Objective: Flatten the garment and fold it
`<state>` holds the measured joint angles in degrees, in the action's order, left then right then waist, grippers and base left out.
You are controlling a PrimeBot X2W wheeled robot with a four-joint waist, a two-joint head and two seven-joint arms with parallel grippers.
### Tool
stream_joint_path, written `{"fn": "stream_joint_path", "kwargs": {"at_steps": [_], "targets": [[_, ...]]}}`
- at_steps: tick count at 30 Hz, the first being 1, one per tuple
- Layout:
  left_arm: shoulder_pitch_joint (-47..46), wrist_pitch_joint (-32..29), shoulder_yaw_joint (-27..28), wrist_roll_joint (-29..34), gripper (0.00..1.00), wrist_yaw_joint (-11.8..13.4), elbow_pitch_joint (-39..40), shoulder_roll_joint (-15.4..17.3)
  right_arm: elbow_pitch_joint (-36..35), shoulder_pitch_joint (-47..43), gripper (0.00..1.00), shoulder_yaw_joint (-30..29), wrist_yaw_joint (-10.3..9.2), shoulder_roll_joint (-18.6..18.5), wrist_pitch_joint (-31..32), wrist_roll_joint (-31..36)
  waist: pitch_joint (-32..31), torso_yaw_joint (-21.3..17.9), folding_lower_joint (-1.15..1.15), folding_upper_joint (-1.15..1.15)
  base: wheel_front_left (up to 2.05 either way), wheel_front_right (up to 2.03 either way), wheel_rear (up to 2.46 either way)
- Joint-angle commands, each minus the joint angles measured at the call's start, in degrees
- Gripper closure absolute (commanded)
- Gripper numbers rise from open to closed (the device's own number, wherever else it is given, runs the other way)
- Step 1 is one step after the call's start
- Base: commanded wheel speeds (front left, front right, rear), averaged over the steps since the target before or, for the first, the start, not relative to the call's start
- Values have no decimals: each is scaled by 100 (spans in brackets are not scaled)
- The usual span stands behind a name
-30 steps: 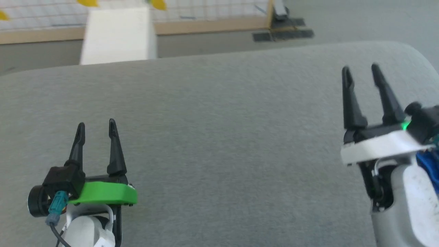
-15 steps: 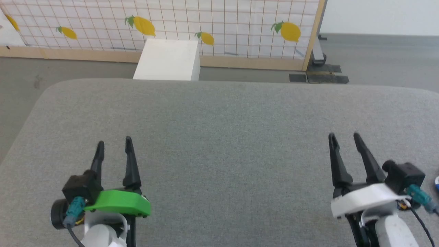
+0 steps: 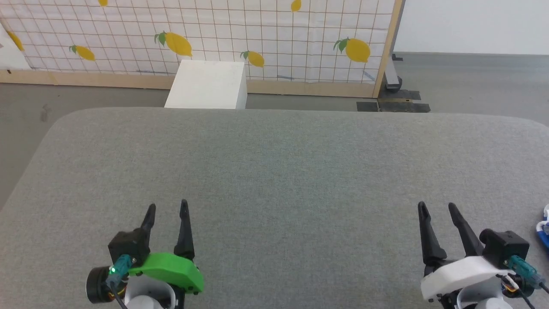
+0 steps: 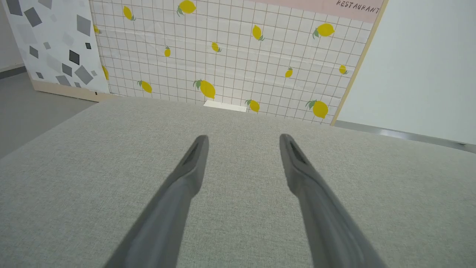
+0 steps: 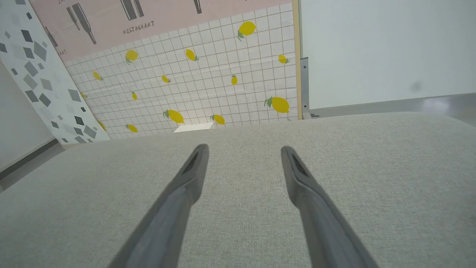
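Lower left, left claw (image 3: 167, 204): two long dark fingers standing apart, gripping nothing, over the grey fabric-covered desk (image 3: 274, 171); green mount behind them.
Lower right, right claw (image 3: 436, 204): dark fingers likewise apart and empty, over the same desk; white mount behind them.
Right edge, garment (image 3: 542, 228): small patch of bright blue soft fabric with white trim, on the desk near the right claw's outer side, cut off by the frame; its lay cannot be told.
Wrist views: left claw (image 4: 243, 137) and right claw (image 5: 241, 147) each spread above grey cloth.
Beyond the desk: white rectangular box (image 3: 208, 85) before a white grid-patterned screen printed with yellow lemons (image 3: 257, 34).
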<state>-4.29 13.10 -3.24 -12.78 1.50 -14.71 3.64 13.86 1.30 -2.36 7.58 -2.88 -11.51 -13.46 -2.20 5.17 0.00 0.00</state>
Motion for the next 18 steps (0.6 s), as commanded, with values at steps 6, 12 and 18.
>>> {"fn": "stream_joint_path", "kwargs": {"at_steps": [6, 12, 18], "targets": [[29, 22, -130, 5, 0, -52, -123, 0, -42, -112, 0, 11, -9, 0, 46, 1, -6, -63, 0, 0, 0, 0, 0], [-25, 79, -203, 80, 0, -25, -150, 21, -51, -141, 0, 3, -9, 0, 45, -32, -16, -98, 0, 0, 0, 0, 0], [11, 32, -182, 46, 100, -40, -142, 2, -12, -50, 100, 10, 0, 0, 41, -18, -15, -103, 0, 0, 0, 0, 0]]}}
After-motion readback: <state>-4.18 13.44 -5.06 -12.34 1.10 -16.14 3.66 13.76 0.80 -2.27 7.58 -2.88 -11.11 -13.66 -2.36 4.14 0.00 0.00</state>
